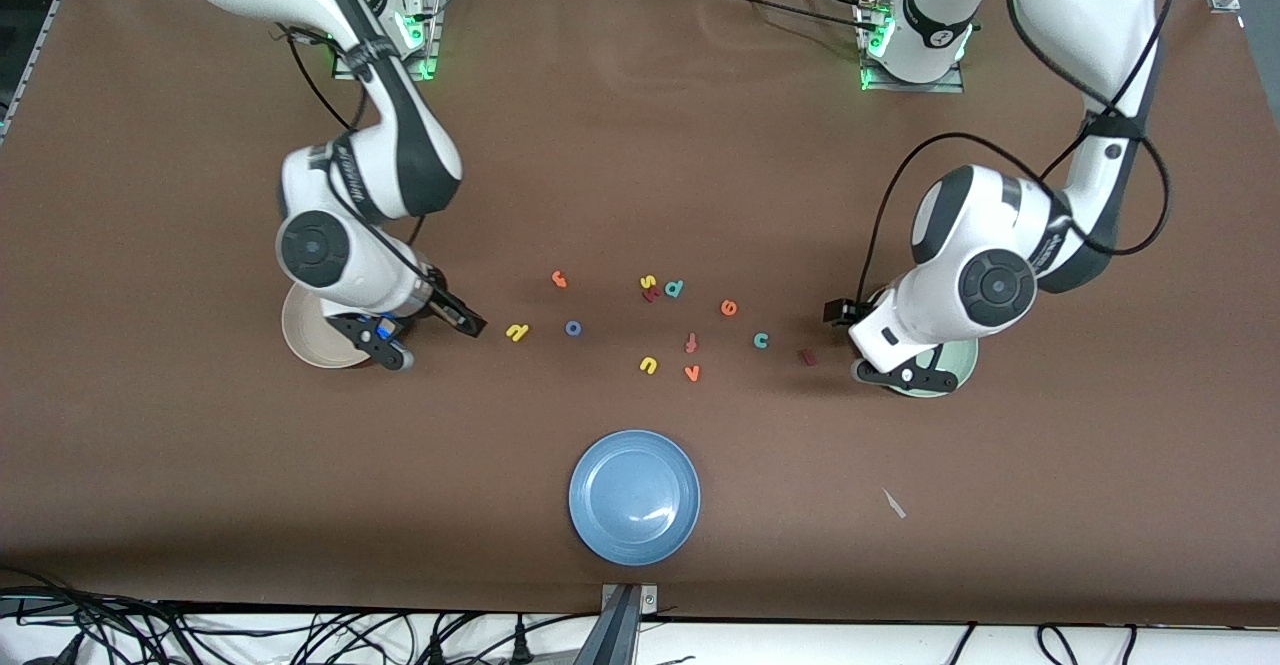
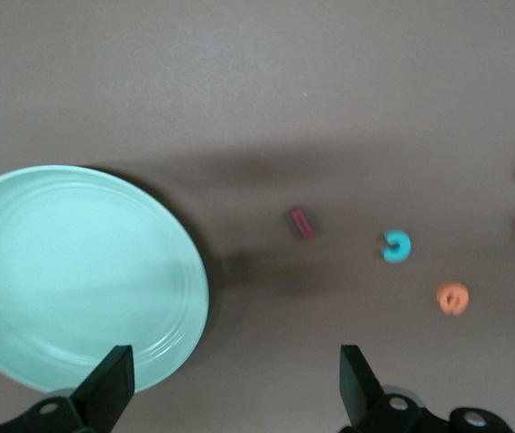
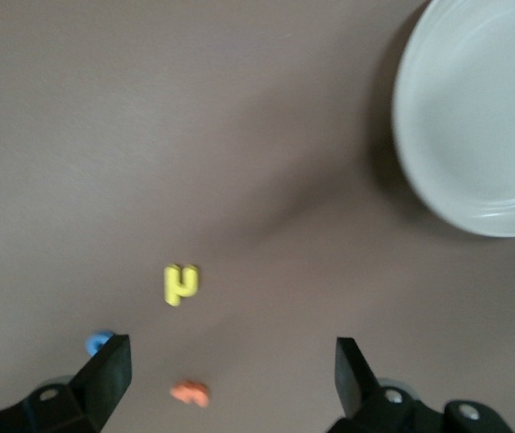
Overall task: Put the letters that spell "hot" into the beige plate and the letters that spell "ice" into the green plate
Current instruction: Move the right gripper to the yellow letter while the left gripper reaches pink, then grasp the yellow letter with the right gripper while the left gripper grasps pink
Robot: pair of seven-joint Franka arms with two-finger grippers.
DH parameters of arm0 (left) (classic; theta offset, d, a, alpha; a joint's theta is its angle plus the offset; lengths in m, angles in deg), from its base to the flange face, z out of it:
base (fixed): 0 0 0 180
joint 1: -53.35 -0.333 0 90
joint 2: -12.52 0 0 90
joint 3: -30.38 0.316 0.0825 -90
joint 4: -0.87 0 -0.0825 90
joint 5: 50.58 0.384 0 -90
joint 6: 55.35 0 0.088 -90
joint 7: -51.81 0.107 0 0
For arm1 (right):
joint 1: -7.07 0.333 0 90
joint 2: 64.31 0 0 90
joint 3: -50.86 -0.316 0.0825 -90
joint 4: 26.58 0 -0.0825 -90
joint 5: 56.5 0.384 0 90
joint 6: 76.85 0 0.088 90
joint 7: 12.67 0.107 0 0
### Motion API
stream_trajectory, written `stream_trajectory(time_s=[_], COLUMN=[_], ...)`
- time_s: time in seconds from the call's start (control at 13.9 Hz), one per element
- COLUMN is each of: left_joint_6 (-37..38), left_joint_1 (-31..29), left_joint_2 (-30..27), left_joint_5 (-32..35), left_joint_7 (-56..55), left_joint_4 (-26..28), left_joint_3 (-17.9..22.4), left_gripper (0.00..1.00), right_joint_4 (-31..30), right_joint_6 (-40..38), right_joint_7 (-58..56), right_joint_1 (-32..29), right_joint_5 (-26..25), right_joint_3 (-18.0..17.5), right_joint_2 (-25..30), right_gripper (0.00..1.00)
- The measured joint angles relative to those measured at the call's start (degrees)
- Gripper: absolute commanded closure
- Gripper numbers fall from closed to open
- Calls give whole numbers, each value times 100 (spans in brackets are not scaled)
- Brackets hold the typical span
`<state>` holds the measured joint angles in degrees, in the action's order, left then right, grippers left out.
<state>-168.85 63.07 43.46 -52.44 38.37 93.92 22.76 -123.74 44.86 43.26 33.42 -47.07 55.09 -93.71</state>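
The beige plate (image 1: 300, 330) (image 3: 473, 117) lies half under my right arm, the green plate (image 1: 950, 370) (image 2: 77, 271) half under my left. Between them lie the yellow h (image 1: 516, 332) (image 3: 180, 284), blue o (image 1: 573, 328) (image 3: 99, 341), orange t (image 1: 559, 279) (image 3: 189, 392), dark red i (image 1: 806, 356) (image 2: 302, 224), teal c (image 1: 761, 341) (image 2: 397, 245) and orange e (image 1: 729, 308) (image 2: 453, 298). My right gripper (image 1: 432, 337) (image 3: 230, 383) hangs open and empty between the beige plate and the h. My left gripper (image 1: 868, 345) (image 2: 234, 383) hangs open and empty between the green plate and the i.
Mixed among the letters are a yellow s (image 1: 648, 282), teal d (image 1: 674, 289), pinkish cross-shaped letter (image 1: 690, 343), yellow u (image 1: 648, 365) and orange v (image 1: 692, 373). A blue plate (image 1: 634, 497) sits nearer the front camera. A small white scrap (image 1: 893, 503) lies toward the left arm's end.
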Motion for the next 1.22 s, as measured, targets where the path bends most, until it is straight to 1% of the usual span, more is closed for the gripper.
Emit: stream_trajectory(time_s=[0.14, 0.29, 0.5, 0.57, 0.65, 0.72, 0.79, 0.86, 0.93, 1.01, 1.22], left_joint_6=[-330, -616, -926, -973, -1007, -1013, -1013, -1012, -1011, -1011, -1223], left_joint_1=[41, 95, 299, 357, 388, 392, 389, 382, 373, 365, 367], left_joint_2=[185, 365, 691, 776, 838, 869, 883, 895, 915, 949, 1113], left_joint_5=[-318, -397, -397, -397, -397, -397, -397, -397, -397, -397, -397], left_joint_7=[-564, -1004, -1491, -1636, -1728, -1763, -1775, -1783, -1794, -1814, -1857], left_joint_4=[-8, -11, -16, -18, -20, -21, -21, -21, -21, -21, -21], left_joint_3=[-1, 0, -2, -2, 2, 8, 27, 51, 70, 82, 87], left_gripper=[0, 0, 0, 3, 12, 32, 45, 52, 57, 59, 58], right_joint_4=[-3, -3, 1, 1, 2, 2, -1, -5, -10, -13, -18], right_joint_6=[643, 1135, 1412, 1421, 1421, 1417, 1412, 1412, 1412, 1412, 1418], right_joint_7=[586, 1076, 1384, 1394, 1395, 1395, 1395, 1395, 1395, 1395, 1396], right_joint_1=[192, 323, 445, 449, 448, 448, 448, 447, 447, 447, 447], right_joint_5=[3, 5, 5, 5, 6, 7, 8, 8, 9, 9, 144], right_joint_3=[-1, 0, 1, 3, 10, 16, 23, 29, 33, 34, 34], right_joint_2=[-310, -595, -904, -939, -950, -950, -952, -957, -971, -997, -1085], right_gripper=[0, 0, 0, 0, 0, 0, 1, 1, 1, 2, 4])
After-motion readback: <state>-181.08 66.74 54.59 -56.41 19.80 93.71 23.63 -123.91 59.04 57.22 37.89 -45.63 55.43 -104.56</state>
